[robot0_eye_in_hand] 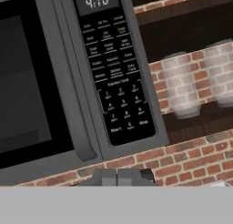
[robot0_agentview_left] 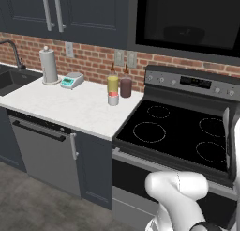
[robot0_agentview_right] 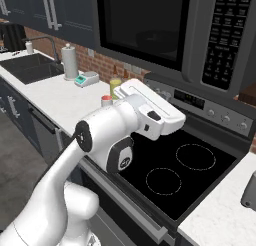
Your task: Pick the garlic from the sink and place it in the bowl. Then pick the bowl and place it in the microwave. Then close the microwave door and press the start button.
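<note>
Gripper (robot0_eye_in_hand: 117, 176), jaws closed and empty, faces the large black box-shaped microwave (robot0_eye_in_hand: 54, 82) with its dark-glass door (robot0_eye_in_hand: 27, 82) apparently shut; judged remaining: advance onto the start key on its black keypad (robot0_eye_in_hand: 117, 77).

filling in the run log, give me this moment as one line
phase: start button press | gripper: shut, facing microwave keypad | microwave door: closed | bowl: inside, behind glass | clock: lit

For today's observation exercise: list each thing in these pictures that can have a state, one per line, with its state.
microwave door: closed
microwave: display lit, reading 4:10
gripper: shut, empty, facing the keypad
bowl: inside the microwave, dim behind the glass
stove: burners dark, nothing on them
sink: basin looks empty
</note>
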{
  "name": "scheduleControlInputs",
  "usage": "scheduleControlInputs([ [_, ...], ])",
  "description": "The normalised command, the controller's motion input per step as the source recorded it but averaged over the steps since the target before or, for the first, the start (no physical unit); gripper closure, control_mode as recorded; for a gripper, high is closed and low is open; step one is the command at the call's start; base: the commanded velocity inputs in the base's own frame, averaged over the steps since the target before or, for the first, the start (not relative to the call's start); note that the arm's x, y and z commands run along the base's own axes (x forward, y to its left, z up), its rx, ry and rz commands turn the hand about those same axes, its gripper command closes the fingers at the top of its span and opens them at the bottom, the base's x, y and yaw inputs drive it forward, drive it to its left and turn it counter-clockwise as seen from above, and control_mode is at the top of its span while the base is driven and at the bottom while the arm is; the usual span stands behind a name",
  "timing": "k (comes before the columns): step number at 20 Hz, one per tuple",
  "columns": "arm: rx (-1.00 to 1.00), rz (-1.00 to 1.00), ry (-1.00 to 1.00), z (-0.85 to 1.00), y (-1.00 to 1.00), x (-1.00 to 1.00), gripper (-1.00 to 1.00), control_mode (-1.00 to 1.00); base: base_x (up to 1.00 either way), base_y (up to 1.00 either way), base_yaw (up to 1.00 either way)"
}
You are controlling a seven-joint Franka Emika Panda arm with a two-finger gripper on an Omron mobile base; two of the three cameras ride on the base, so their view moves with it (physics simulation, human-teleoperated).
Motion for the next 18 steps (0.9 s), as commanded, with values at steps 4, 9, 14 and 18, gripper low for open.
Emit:
scheduleControlInputs([
  [4, 0.0, 0.0, 0.0, 0.0, -0.24, 0.51, 1.0, -1.0, 0.0, 0.0, 0.0],
  [9, 0.0, 0.0, 0.0, 0.0, -0.31, 0.54, 1.0, -1.0, 0.0, 0.0, 0.0],
  [14, 0.0, 0.02, 0.0, 0.01, -0.4, 0.31, 1.0, -1.0, 0.0, 0.0, 0.0],
  [18, 0.05, 0.04, 0.0, 0.07, -0.26, 0.02, 1.0, -1.0, 0.0, 0.0, 0.0],
])
